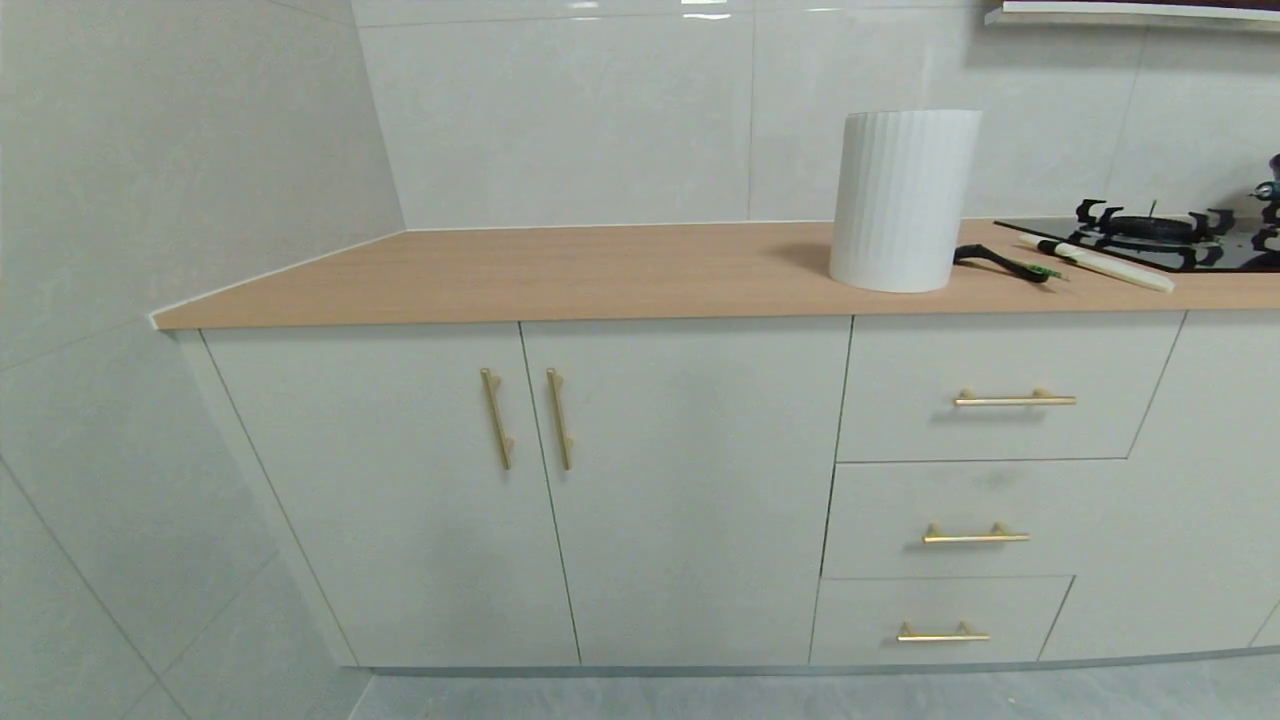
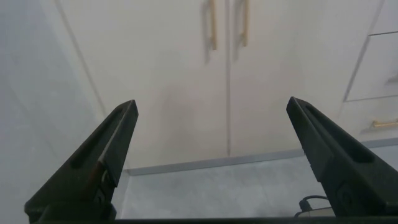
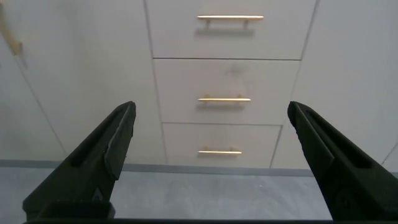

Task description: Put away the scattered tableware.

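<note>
**Task state, near to far.** My left gripper (image 2: 211, 102) and right gripper (image 3: 211, 104) hang low before the cabinet, jaws spread wide and each empty. The left faces the doors (image 2: 186, 93) and the right the drawers (image 3: 230, 78), all closed. On the counter (image 1: 560, 270) above stands a white holder (image 1: 905, 200). Just beside it, toward the hob (image 1: 1150, 235), a black tool (image 1: 1005, 262) and a white tool (image 1: 1105, 265) lie flat. I judge nothing put away yet: both tools are to be picked up and stowed.
</note>
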Controlling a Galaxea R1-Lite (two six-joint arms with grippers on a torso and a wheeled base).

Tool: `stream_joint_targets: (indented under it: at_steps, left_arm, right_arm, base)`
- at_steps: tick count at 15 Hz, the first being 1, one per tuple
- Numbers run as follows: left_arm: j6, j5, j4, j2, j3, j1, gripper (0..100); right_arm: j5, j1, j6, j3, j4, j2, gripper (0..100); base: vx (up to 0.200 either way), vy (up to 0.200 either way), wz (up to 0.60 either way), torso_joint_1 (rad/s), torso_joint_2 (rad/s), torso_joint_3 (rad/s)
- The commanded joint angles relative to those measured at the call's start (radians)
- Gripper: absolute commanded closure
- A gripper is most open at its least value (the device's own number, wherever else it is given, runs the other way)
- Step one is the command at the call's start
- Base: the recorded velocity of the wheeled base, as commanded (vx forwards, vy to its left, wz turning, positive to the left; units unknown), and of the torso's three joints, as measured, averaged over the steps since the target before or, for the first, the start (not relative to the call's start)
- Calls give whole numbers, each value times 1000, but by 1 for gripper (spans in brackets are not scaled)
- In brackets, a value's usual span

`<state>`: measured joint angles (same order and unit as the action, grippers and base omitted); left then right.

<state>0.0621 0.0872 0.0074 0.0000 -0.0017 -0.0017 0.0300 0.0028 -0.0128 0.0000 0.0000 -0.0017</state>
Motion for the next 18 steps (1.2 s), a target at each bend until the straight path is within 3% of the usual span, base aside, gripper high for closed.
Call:
stream_joint_targets:
  at_steps: [1,7,16,18]
  left_arm:
    - [1,0,0,0,0,0,0]
    - [4,0,0,0,0,0,0]
    - [-1,0,0,0,0,0,0]
    - [-1,0,0,0,0,0,0]
  right_arm:
    - [1,0,-1,0,0,2,0]
    - [-1,0,0,0,0,2,0]
    - [1,0,-1,0,0,2,0]
    - [1,0,-1,0,0,2,0]
  base:
    - [0,-200,0,2,2,7]
    - [0,-200,0,2,4,2]
    - [0,0,0,0,0,0]
    - [200,0,0,2,-2,0]
